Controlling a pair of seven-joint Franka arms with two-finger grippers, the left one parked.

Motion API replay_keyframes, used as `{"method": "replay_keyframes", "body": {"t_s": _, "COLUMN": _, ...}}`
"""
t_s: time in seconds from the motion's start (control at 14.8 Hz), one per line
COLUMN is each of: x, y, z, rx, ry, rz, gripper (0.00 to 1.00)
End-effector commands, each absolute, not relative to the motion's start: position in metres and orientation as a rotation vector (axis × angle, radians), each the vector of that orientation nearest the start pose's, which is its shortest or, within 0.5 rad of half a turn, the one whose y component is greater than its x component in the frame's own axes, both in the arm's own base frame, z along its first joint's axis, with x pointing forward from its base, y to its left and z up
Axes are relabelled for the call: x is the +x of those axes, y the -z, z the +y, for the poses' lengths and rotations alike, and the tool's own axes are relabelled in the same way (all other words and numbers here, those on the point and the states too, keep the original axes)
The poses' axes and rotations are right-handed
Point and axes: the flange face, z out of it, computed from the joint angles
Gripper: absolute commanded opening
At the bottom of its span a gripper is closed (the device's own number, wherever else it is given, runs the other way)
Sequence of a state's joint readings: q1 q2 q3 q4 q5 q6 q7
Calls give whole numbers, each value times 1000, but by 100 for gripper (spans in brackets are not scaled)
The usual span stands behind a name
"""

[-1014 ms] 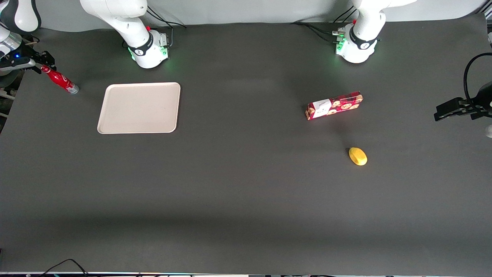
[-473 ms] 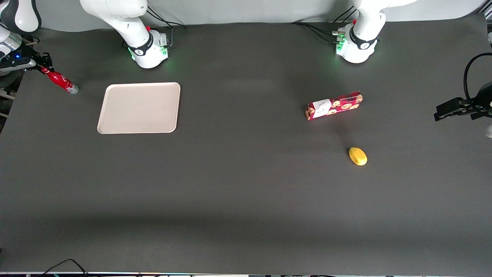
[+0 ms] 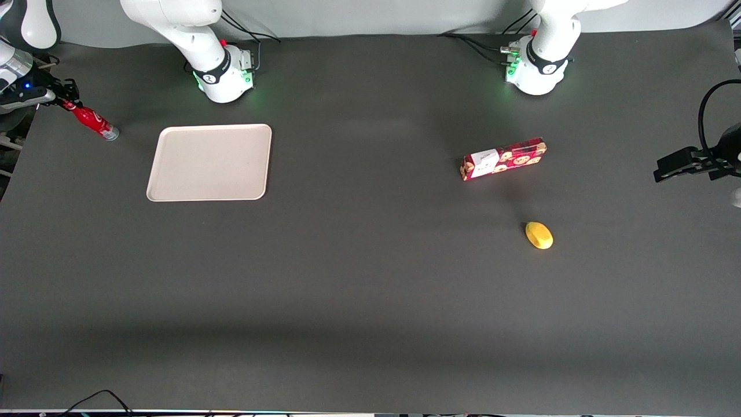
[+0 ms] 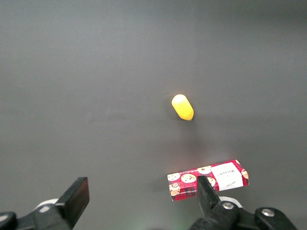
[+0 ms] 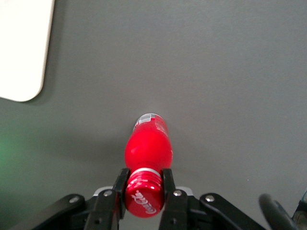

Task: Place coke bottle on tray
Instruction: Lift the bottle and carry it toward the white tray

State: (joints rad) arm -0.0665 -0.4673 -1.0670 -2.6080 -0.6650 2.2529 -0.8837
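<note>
Lifting comes next, as I read it: my pincer [image 5: 144, 191] has its two fingers [image 5: 118, 184] pinching the cap of the coke bottle [image 5: 147, 148], so the grip looks made and the carry to the tray [image 3: 209, 163] is what remains. To do it well I would raise the bottle straight up until its silvery base is free of the desk [image 3: 370, 278], since a hold this high on a slim bottle lets the body swing. Then I would travel slowly toward the tray, keep the base well above its low rim, and set the bottle down in the middle of the flat part, not near an edge.

From the front, the pincer [image 3: 58, 99] sits at the working arm's end of the desk, with the coke bottle [image 3: 91, 121] hanging from it and leaning at a slant, base toward the tray. I judge the base is touching or just above the desk; I cannot tell which. The tray lies near, with a strip of bare desk between.
</note>
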Motion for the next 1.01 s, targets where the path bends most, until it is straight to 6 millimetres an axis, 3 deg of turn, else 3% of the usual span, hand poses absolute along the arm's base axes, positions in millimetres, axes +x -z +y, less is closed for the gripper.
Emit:
{"method": "replay_keyframes", "body": {"t_s": 0.0, "x": 214, "y": -373, "z": -367, "rx": -3133, "ry": -212, "rz": -465, "gripper": 0}}
{"method": "replay_keyframes", "body": {"t_s": 0.27, "x": 271, "y": -469, "z": -341, "rx": -3142, "ry": -283, "rz": -541, "gripper": 0}}
{"method": "replay_keyframes", "body": {"t_s": 0.54, "x": 319, "y": -569, "z": -292, "rx": -3196, "ry": -291, "rz": -615, "gripper": 0}}
{"method": "replay_keyframes", "body": {"t_s": 0.74, "x": 351, "y": -629, "z": -245, "rx": -3218, "ry": -269, "rz": -660, "gripper": 0}}
{"method": "replay_keyframes", "body": {"t_s": 0.95, "x": 403, "y": -663, "z": -189, "rx": -3162, "ry": -277, "rz": -660, "gripper": 0}}
